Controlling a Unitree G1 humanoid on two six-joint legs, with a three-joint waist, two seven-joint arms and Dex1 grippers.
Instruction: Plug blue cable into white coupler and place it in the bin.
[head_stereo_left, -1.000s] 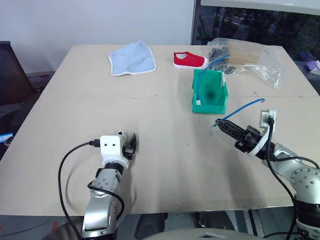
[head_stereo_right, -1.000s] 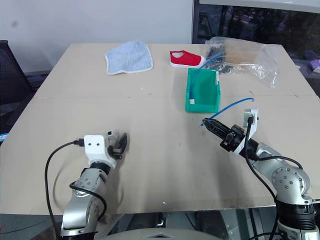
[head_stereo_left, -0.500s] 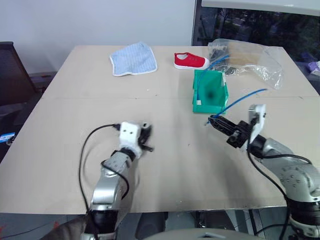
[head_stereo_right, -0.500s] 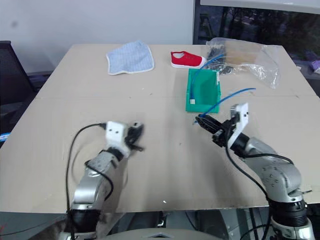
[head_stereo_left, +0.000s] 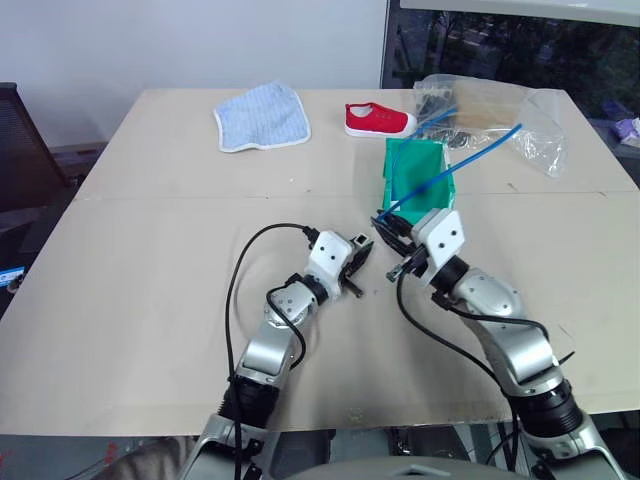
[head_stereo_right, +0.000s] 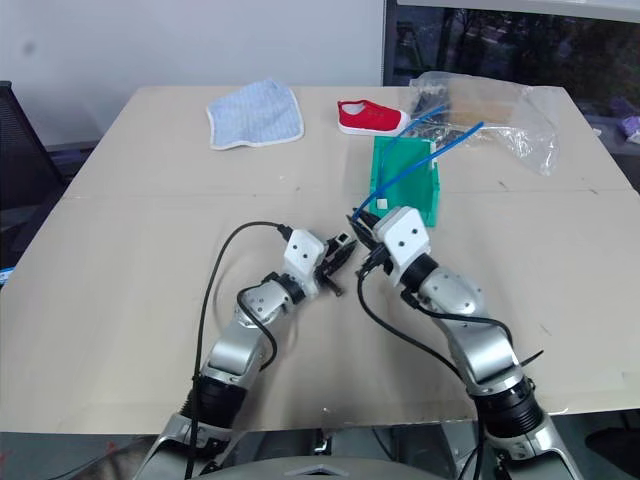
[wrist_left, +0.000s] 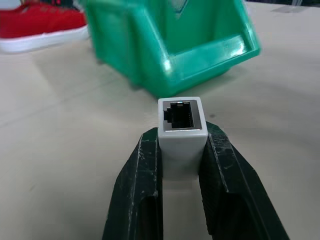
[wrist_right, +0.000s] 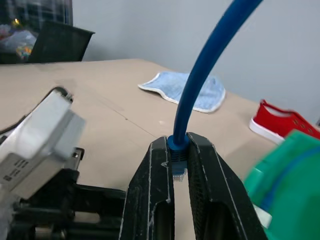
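glossy green plastic bin (wrist_left: 200, 55), matt table (head_stereo_left: 150, 260)

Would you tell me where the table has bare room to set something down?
The left half of the table, below the cloth, is bare, as is the right edge beside the bin. It is crowded at the far right, with shoe, bag and bin, and mid-table, where both grippers meet.

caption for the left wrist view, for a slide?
Left pincer shut on the white coupler, socket facing the camera, the green bin on the table.
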